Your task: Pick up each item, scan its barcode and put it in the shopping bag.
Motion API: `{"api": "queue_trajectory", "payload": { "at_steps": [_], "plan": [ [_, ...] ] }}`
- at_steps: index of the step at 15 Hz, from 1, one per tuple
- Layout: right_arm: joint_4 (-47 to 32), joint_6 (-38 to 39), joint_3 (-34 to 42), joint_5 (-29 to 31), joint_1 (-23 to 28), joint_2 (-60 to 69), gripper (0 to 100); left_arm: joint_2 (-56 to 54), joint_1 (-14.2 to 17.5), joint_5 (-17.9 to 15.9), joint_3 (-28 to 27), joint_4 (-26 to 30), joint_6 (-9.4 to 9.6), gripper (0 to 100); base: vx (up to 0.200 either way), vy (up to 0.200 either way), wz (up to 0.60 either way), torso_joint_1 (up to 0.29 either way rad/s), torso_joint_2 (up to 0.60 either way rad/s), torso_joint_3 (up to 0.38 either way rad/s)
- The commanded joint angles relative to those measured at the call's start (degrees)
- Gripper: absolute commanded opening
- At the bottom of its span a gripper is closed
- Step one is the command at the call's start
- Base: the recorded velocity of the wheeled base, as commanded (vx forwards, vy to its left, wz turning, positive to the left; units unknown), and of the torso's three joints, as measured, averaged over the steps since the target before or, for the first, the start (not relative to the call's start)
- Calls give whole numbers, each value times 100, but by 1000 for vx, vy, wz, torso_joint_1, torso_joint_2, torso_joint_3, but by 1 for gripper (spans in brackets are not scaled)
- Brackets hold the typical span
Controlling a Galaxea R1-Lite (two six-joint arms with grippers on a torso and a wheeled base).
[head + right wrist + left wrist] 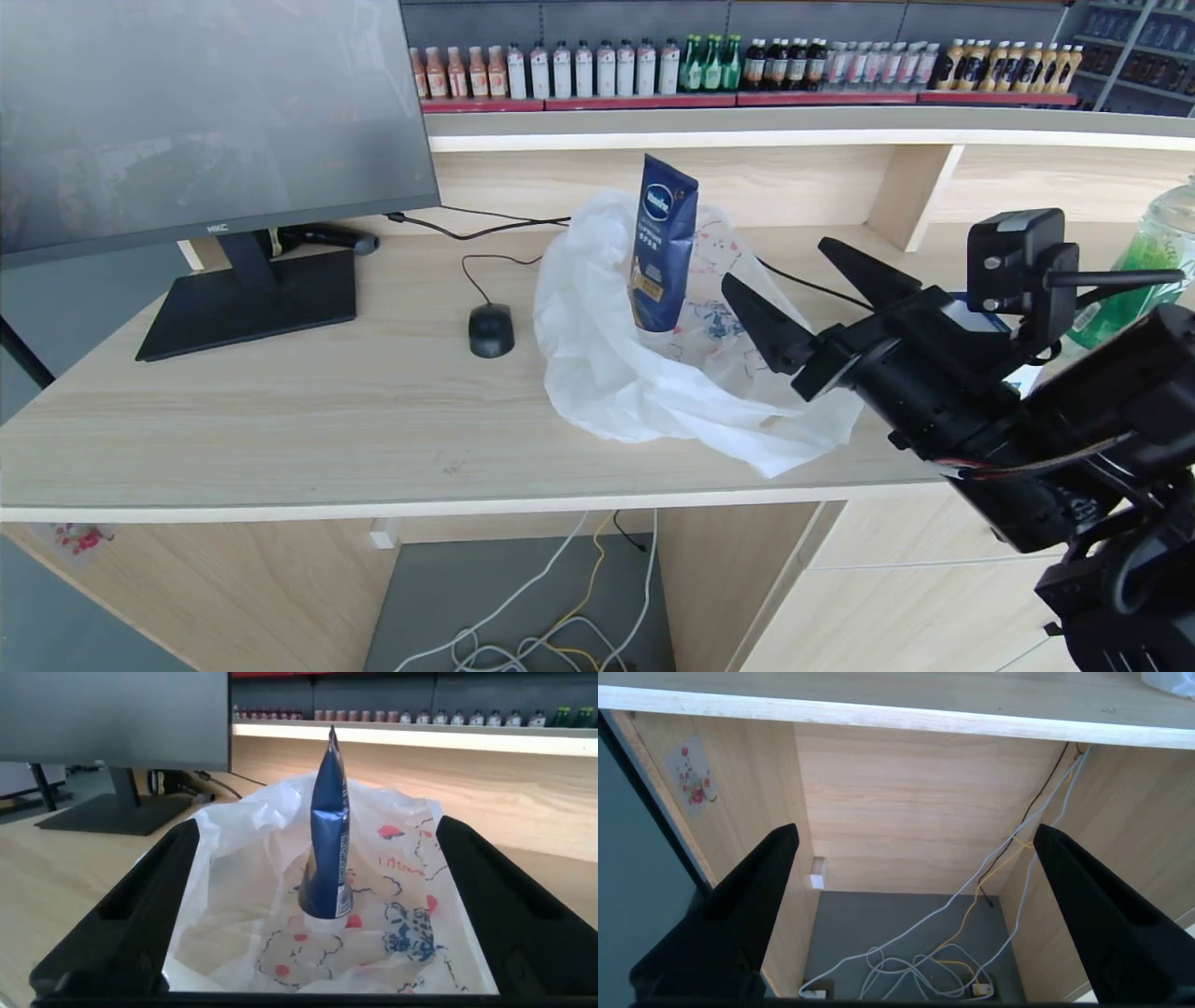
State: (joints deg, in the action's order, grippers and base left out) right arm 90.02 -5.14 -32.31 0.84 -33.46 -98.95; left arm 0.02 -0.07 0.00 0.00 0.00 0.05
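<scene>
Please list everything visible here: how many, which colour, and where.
tube: one, blue, upright in the bag
bag: one, white, open, on the counter
mouse: one, black, on the counter beside the bag
monitor: one, black, on the counter's left
bottle: one, green, at the far right
shelf bottles: many, mixed colours, on the far shelf
cables: several, white and yellow, under the counter
counter: one, light wood
left end effector: one, black, open, below the counter edge
right end effector: one, black, open, right of the bag
</scene>
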Motion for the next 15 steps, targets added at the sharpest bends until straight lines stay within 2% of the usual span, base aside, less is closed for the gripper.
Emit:
{"api": "queue_trajectory", "payload": {
  "at_steps": [1, 4, 7, 12, 15],
  "plan": [
    [-2, 5, 225, 4, 24, 324, 100, -2, -1, 0, 0, 0, 21, 100, 0, 0, 0, 0, 0, 0],
    [-2, 5, 515, 4, 24, 412, 100, -2, -1, 0, 0, 0, 21, 100, 0, 0, 0, 0, 0, 0],
    [-2, 5, 488, 4, 33, 412, 100, -2, -1, 0, 0, 0, -5, 100, -200, 0, 0, 9, 4, -1],
    [-2, 5, 515, 4, 24, 517, 100, -2, -1, 0, 0, 9, 13, 100, 0, 0, 0, 0, 0, 0],
    [-2, 5, 532, 4, 24, 517, 100, -2, -1, 0, 0, 9, 13, 100, 0, -200, 0, 14, 6, -2]
  ]
}}
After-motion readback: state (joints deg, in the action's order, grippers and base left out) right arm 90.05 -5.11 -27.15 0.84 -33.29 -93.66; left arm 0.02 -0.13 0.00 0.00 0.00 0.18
